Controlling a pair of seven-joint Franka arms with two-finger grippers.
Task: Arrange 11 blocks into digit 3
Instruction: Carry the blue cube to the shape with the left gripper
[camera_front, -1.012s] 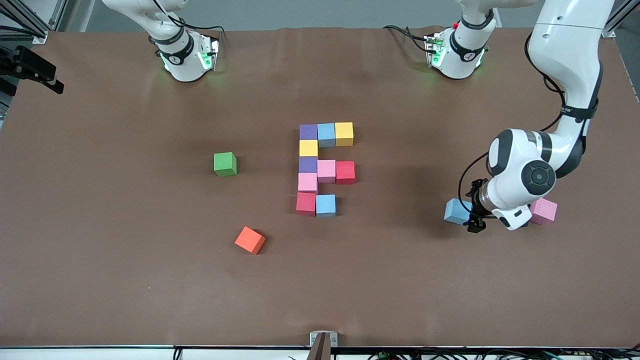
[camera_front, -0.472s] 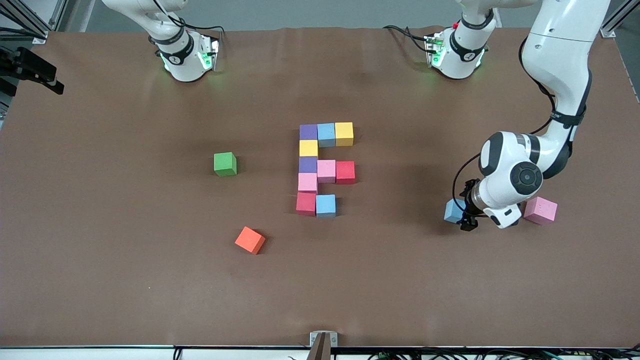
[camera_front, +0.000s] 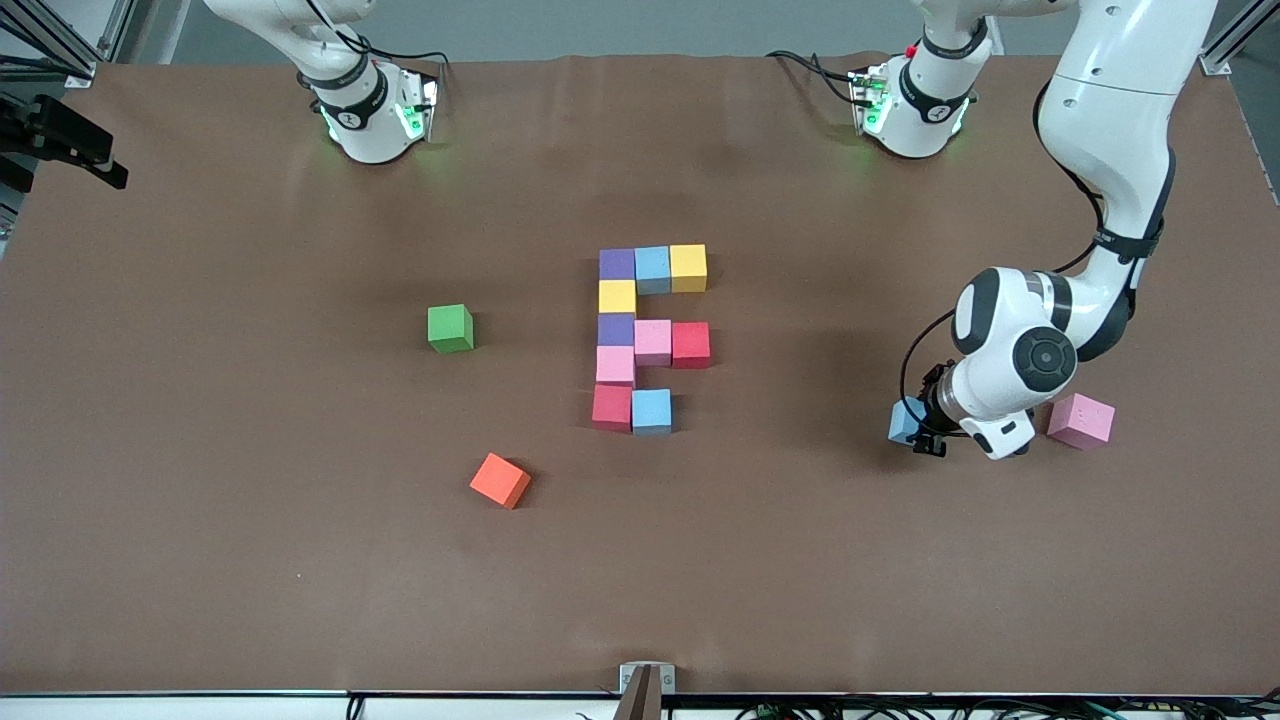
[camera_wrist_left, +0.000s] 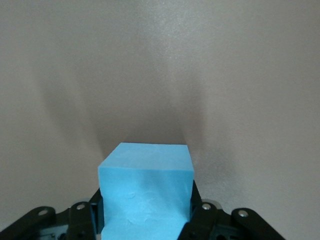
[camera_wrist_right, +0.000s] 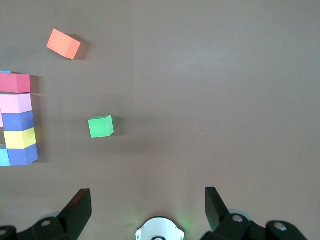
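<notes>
The left pincer (camera_front: 925, 432), at right of frame, clamps the light blue foam cube (camera_front: 903, 421) between its fingers (camera_wrist_left: 199, 210).

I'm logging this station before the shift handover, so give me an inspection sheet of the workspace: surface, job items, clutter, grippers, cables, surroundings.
Surface: brown mat on the table, no spills seen.
Job's things: figure of ten touching cubes mid-table, its prong nearest the front camera one cube short; a light blue cube at the left arm's end.
Clutter: green cube, orange cube, and a loose pink cube beside the left arm's wrist.
Grippers: left gripper low at the table, fingers against two opposite sides of the light blue cube; right gripper open, high over the table, waiting.
Cables: black cable by the left arm's base.
Surroundings: metal frame posts at the table's corners.
</notes>
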